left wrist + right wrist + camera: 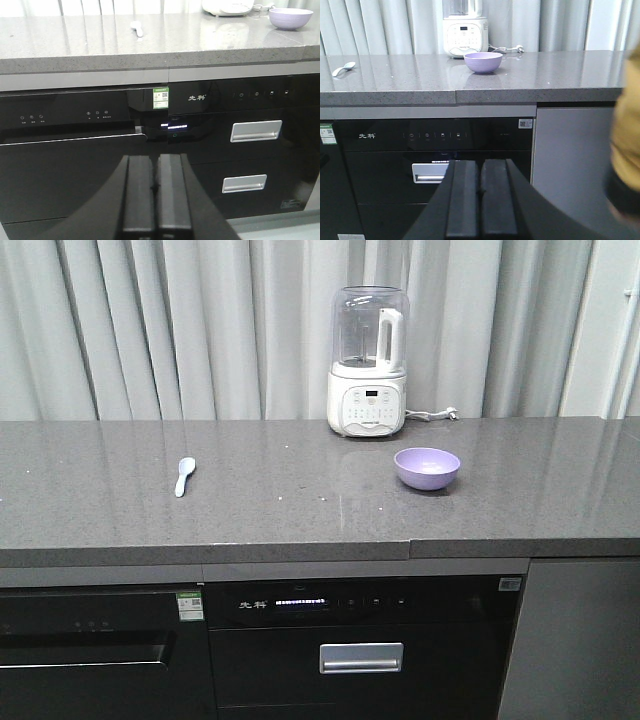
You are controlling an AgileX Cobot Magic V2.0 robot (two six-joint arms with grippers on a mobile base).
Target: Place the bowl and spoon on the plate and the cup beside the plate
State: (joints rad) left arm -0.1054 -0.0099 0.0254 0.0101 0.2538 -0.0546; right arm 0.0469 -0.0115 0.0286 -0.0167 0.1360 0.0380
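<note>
The lavender bowl [427, 467] sits upright on the grey stone countertop [300, 505], right of centre and just in front of a white blender with a clear jug [367, 365], not touching it. The pale blue spoon [184, 476] lies flat on the same counter, well apart from the bowl on its left, scoop toward the curtain [150, 330]. Both arms hang low in front of the black built-in appliance fronts [360, 640] beneath the counter. The left gripper [155, 165] has its dark pads pressed together with nothing between them, and the right gripper [480, 167] is closed in the same way, also empty. A blurred yellow shape [627, 135] fills the right edge of the right wrist view, possibly fabric, though it is too soft to tell.
</note>
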